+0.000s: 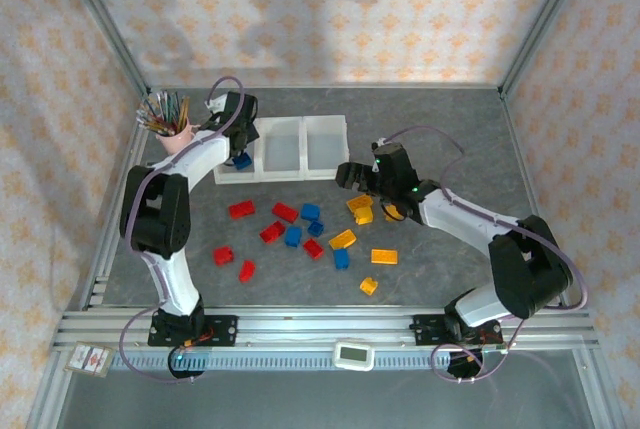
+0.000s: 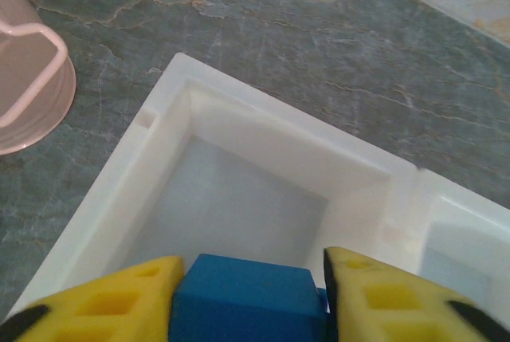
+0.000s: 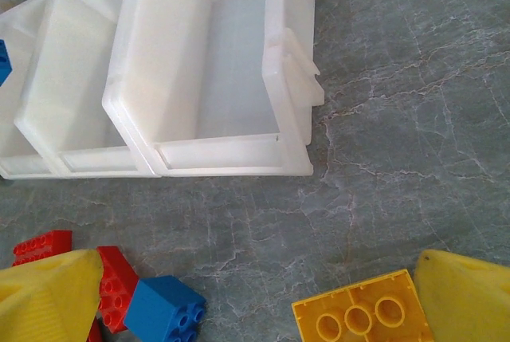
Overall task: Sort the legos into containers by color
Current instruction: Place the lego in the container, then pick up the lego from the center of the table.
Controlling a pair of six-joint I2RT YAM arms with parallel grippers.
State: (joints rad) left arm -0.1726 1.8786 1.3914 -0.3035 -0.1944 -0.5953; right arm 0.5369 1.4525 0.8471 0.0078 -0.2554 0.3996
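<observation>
My left gripper (image 1: pixel 240 147) is opening around a blue lego (image 2: pixel 243 294) just above the left bin of the containers (image 2: pixel 159 167); the bin's floor looks bare. The containers (image 1: pixel 302 120) are three joined white bins at the back of the table. Several red, blue and yellow legos (image 1: pixel 285 212) lie scattered in front of them. Low over the table by the tray's right front corner, my right gripper (image 1: pixel 345 175) is open. Between its fingers (image 3: pixel 259 278) is bare table, with a blue lego (image 3: pixel 163 310) and red ones by the left finger and a yellow lego (image 3: pixel 362 318) by the right.
A pink cup (image 1: pixel 176 137) of pencils stands just left of the tray, close to my left arm, and its rim (image 2: pixel 24 87) is near the left bin. The middle and right bins (image 3: pixel 215 155) look bare. Aluminium rails (image 1: pixel 330 324) run along the near table edge.
</observation>
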